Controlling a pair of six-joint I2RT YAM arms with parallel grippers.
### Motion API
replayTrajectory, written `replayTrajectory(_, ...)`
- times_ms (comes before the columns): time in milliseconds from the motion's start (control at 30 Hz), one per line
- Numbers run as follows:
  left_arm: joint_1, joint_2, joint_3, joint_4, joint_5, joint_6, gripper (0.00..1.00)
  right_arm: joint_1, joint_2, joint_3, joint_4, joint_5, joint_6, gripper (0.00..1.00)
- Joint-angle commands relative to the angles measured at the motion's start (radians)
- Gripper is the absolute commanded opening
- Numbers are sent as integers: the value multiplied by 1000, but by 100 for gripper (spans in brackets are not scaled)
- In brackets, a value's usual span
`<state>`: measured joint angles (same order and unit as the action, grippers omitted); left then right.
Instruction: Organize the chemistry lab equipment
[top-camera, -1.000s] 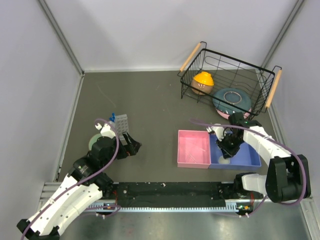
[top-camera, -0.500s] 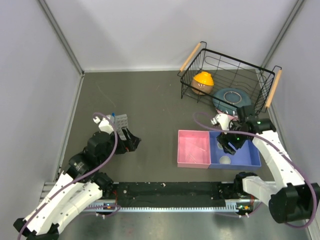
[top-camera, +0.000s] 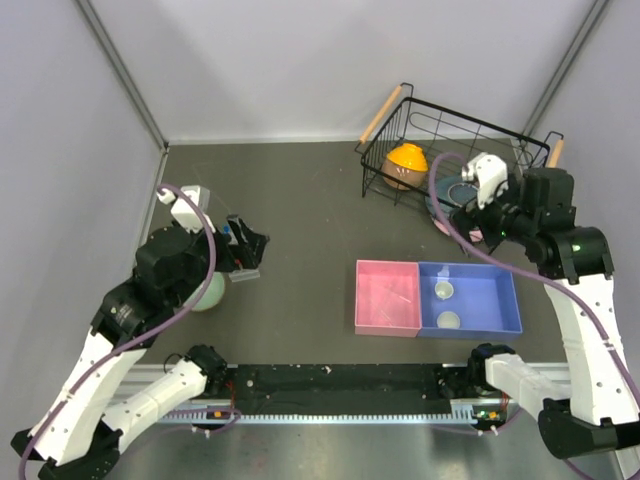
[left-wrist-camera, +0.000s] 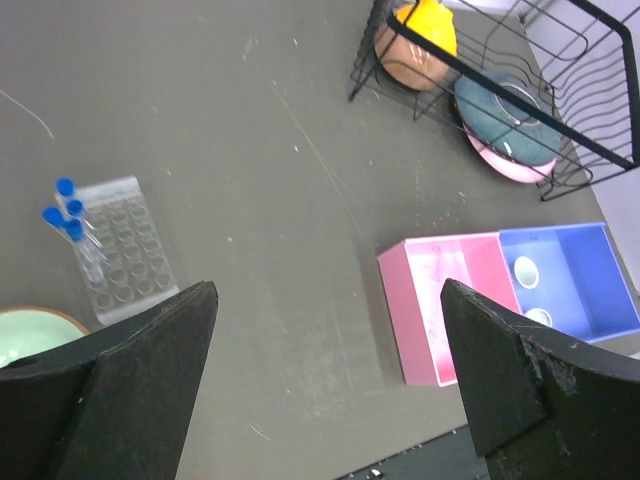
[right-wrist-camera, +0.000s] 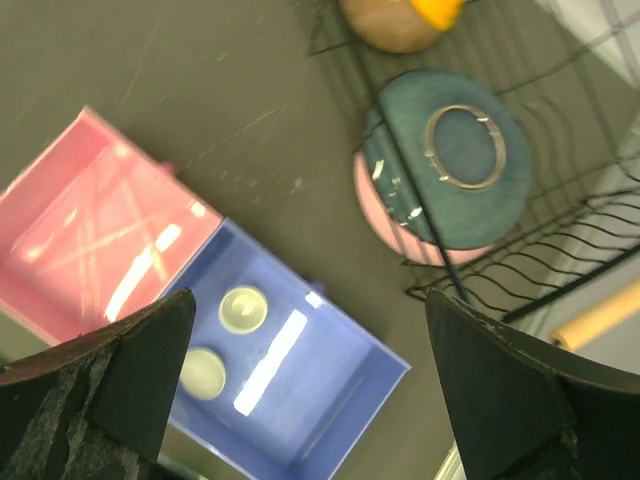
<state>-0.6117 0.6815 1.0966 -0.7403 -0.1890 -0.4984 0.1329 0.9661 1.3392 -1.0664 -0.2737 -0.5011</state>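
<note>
From above, the left gripper (top-camera: 247, 252) hangs over the clear tube rack (top-camera: 243, 243), jaws apart and holding nothing. The right gripper (top-camera: 466, 218) sits high beside the wire basket (top-camera: 520, 150), also spread wide and empty. Both white dishes (top-camera: 444, 289) lie in the blue tray (top-camera: 505, 300), one nearer the arms than the other. The pink tray (top-camera: 387, 297) touches the blue tray's left side. A pale green bowl (top-camera: 210, 296) shows just under the left arm.

Through the left wrist camera, the rack lies flat on the table beyond the left-hand finger. Four blue-capped tubes (left-wrist-camera: 72, 228) stand in wells at its far left corner.

Through the right wrist camera, the dishes rest well apart from the open fingers, and pale streaks in the pink tray may be the pipettes (right-wrist-camera: 110, 240); that is hard to confirm. An orange bowl (right-wrist-camera: 400, 20) and a teal plate (right-wrist-camera: 450, 160) sit in the basket.

The dishes look sorted, and the tubes already stand in the rack. The left gripper is drawing back empty.

No brand, label or writing is readable in any view.
</note>
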Motion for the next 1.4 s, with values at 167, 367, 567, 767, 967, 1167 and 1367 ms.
replayTrajectory(167,13,84,269,-116,-112,169,99,-18,33,190,236,360,383,99)
replayTrajectory(367,13,89,342,-152,-115,173,99,-18,14,174,289,406,360,99)
replayTrajectory(567,13,66,351,-169,-107,161,99,-18,-53,94,361,410,391,99)
replayTrajectory(767,13,49,350,-186,-104,147,99,-18,-70,89,370,418,407,99)
replayTrajectory(967,13,26,324,-186,-98,132,99,-19,-78,81,370,398,409,99)
replayTrajectory(1167,13,12,316,-186,-99,130,99,-18,-87,72,372,366,415,99)
replayTrajectory(1367,13,7,307,-180,-99,138,99,-19,-86,71,370,350,414,99)
